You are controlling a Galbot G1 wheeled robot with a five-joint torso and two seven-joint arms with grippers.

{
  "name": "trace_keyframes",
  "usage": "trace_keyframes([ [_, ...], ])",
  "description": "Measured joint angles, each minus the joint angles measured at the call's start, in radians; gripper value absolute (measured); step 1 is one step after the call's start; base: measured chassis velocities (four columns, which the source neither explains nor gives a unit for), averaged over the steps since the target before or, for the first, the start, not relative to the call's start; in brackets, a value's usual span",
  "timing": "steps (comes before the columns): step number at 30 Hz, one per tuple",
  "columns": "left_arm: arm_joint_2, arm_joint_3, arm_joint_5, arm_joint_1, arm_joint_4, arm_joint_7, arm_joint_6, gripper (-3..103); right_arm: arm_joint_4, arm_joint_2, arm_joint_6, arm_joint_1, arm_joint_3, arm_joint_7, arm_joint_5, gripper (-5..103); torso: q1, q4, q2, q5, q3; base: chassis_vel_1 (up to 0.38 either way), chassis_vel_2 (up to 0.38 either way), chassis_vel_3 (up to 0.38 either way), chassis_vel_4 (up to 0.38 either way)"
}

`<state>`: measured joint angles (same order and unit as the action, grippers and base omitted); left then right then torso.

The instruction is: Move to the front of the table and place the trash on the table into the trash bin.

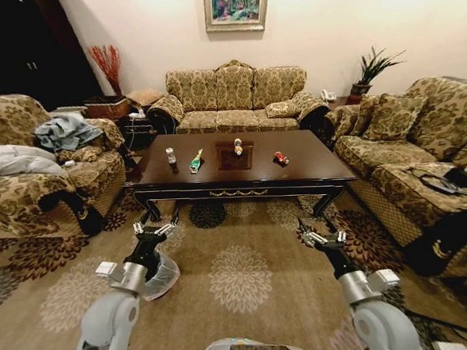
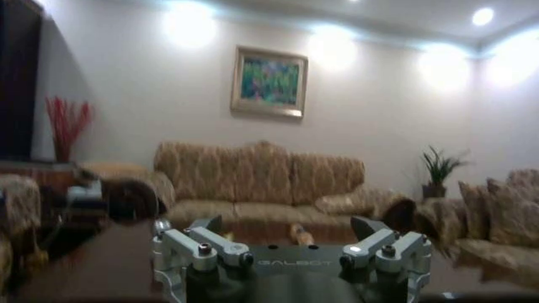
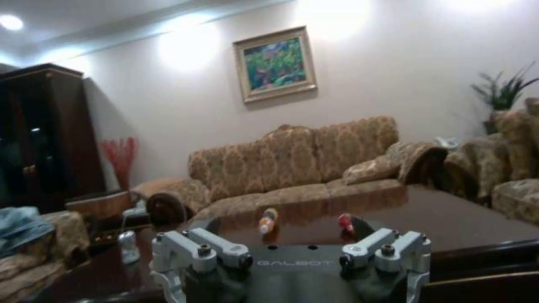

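While both arms hang low over the carpet, left jaws (image 1: 155, 227) & right jaws (image 1: 322, 235) gape wide, empty. Ahead of them: coffee table (image 1: 311, 165) w/ 4 bits of trash (image 1: 195, 161). Bin (image 1: 162, 274) sits just behind left jaws.

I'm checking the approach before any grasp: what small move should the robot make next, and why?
Probably drive a little closer to the table. Both the left gripper and the right gripper hang open over the carpet, short of the table's near edge, while the clear bottle, green-and-white bottle, yellow-brown bottle and red wrapper lie farther in. The trash bin sits by the left arm.
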<state>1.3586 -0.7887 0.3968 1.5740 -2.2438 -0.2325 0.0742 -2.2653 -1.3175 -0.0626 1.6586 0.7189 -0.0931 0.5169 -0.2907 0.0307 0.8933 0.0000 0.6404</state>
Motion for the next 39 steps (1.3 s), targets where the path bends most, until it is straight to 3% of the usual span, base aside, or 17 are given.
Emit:
trace_keyframes([
  [6,0.015,0.026,-0.032,0.001,0.008,0.000,-0.038,100,-0.008,-0.019,-0.018,0.007,-0.002,0.022,-0.010,100,0.000,0.0000,0.000,0.0000,0.000,0.000,0.000,0.000,0.000],
  [12,0.018,0.034,-0.019,0.014,0.038,0.062,-0.068,100,-0.004,-0.014,-0.048,0.001,-0.011,0.049,-0.008,100,0.000,-0.0001,0.000,-0.0001,0.000,0.000,0.000,0.000,0.000],
  [15,0.026,0.044,-0.007,0.030,0.044,0.079,-0.054,101,-0.001,-0.013,-0.031,-0.005,-0.012,0.061,-0.001,100,0.000,0.0001,0.000,0.0001,0.000,0.000,0.000,0.000,0.000],
  [21,0.066,0.084,-0.014,0.043,0.026,0.049,-0.015,99,0.009,-0.017,-0.051,-0.006,-0.010,0.018,-0.006,100,0.000,-0.0001,0.000,0.0001,0.000,0.000,0.000,0.000,0.000],
  [32,0.056,0.072,-0.009,0.042,0.077,0.074,-0.026,97,0.048,-0.026,-0.028,-0.001,-0.023,0.003,-0.009,100,0.000,0.0000,0.000,0.0001,0.000,0.000,0.000,0.000,0.000],
  [39,0.032,0.055,-0.004,0.020,0.118,0.091,0.000,97,0.055,-0.018,-0.025,-0.004,-0.020,0.001,-0.006,100,0.000,-0.0001,0.000,0.0002,0.000,0.070,0.085,-0.079,-0.079],
])
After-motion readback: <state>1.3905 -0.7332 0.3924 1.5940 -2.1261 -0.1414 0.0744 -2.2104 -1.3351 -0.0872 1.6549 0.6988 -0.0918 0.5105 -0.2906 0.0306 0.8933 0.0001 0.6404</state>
